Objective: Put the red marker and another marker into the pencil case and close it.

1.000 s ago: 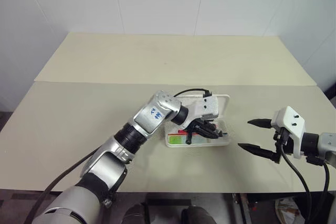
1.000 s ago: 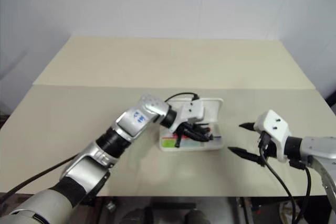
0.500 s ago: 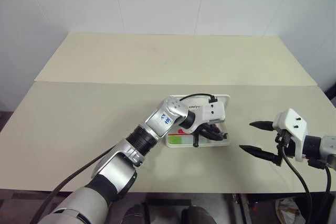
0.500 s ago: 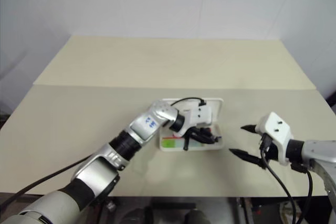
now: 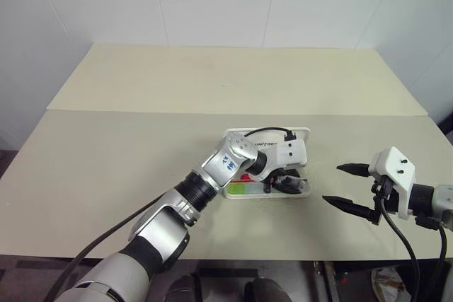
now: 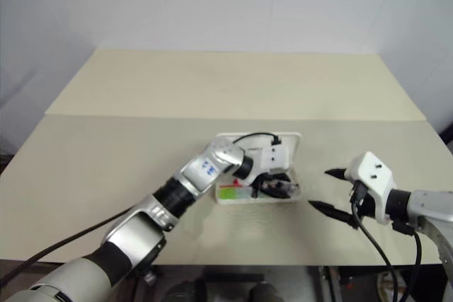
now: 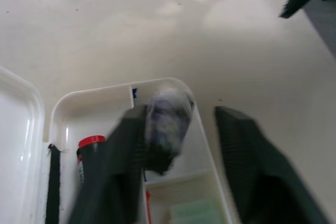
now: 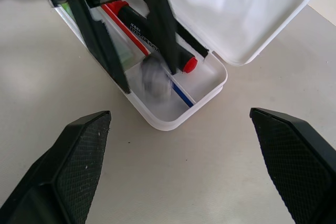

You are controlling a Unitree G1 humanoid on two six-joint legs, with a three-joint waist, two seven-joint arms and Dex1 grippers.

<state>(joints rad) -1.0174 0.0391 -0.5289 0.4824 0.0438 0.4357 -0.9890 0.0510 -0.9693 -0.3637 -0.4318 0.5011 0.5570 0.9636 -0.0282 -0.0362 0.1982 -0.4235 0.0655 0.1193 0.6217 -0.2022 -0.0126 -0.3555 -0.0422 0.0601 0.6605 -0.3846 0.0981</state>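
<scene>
Two grippers are over the table point(image 5: 127, 146), with the case point(image 8: 173, 123) between them. The case sits near the table's front edge, with its long axis running left to right. Its lid point(image 8: 252, 14) is open and lies back on the far side.

The red marker point(image 8: 157, 40) lies inside the tray, along the case's length. In the wrist views it shows a dark barrel with white lettering. Its red end points toward the right end of the case, the end nearest the right gripper. A thin red line lies just beside it, parallel.

The highlighter point(image 5: 244, 189) is also in the tray, in the front part. It lies lengthwise too, with its green cap at the left end and its pale body running right.

The left gripper point(image 8: 148, 78) reaches into the right half of the tray, pointing right and down. Its fingers point(image 8: 100, 40) stand apart and are not closed on anything. A blurred grey thing point(image 7: 168, 121) hangs between them, close against one finger and clear of the other. I cannot tell what it is, nor whether it touches the tray.

The right gripper point(image 5: 331, 183) hangs just right of the case, above the table and apart from it. It points toward the case. Its fingers point(image 8: 84, 145) are spread wide and empty.
</scene>
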